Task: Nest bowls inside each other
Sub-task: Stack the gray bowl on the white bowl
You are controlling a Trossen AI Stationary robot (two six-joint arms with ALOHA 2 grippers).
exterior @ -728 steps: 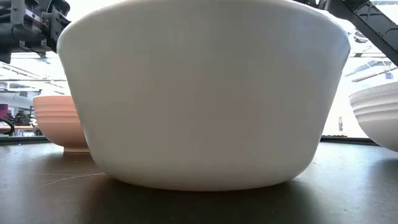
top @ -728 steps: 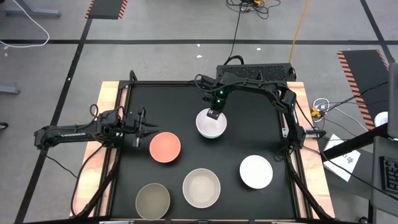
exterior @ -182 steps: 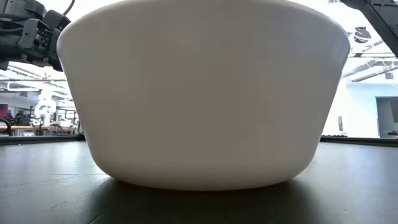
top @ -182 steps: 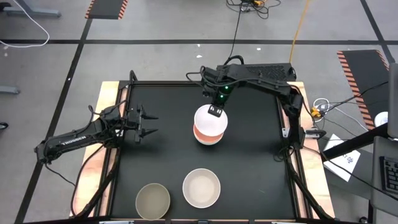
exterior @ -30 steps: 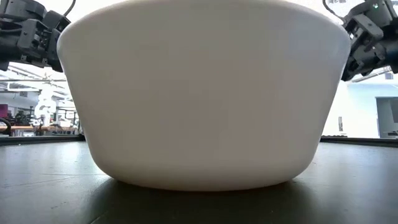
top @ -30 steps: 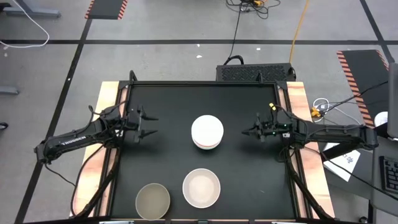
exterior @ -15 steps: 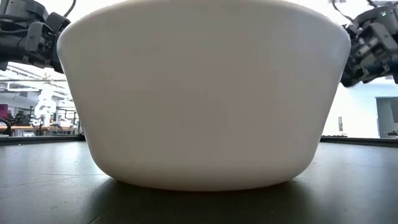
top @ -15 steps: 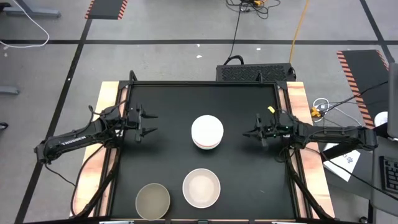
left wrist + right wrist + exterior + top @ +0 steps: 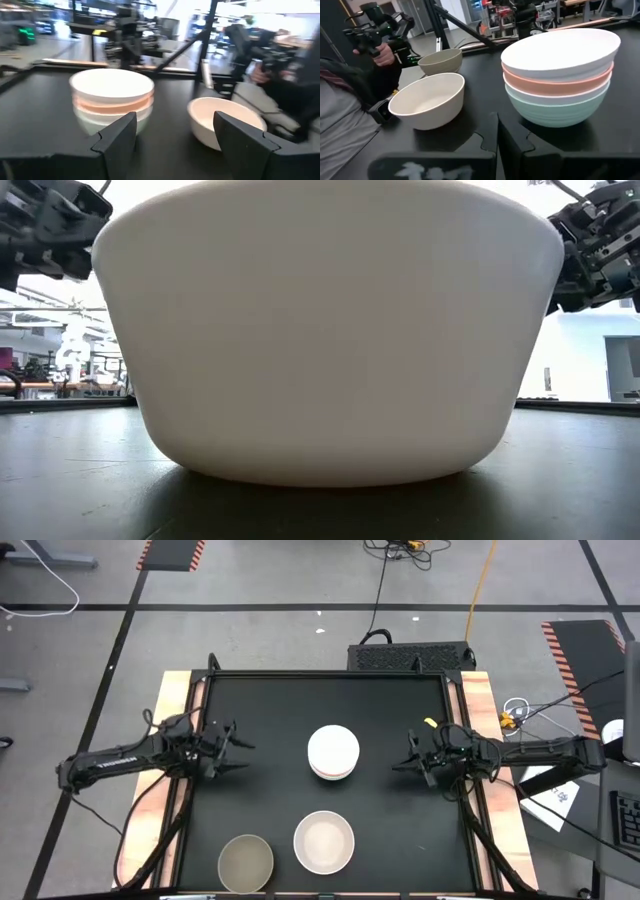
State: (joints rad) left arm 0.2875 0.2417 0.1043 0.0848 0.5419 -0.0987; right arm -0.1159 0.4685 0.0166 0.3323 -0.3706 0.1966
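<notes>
We see a stack (image 9: 559, 75) mid-bench of white over pink over white over mint, while cream (image 9: 324, 842) and olive (image 9: 246, 862) bowls wait loose near the front; left tool (image 9: 226, 750) spread wide, right tool (image 9: 411, 757) closed, both empty.

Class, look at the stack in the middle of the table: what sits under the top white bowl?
Under the white bowl sit a salmon pink bowl, another white bowl and a mint green bowl. Only their rims and outer sides show; anything nested deeper is covered.

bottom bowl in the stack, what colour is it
Mint green; the bottom bowl sits under a salmon pink one and two white ones, clearest in the right wrist view.
</notes>
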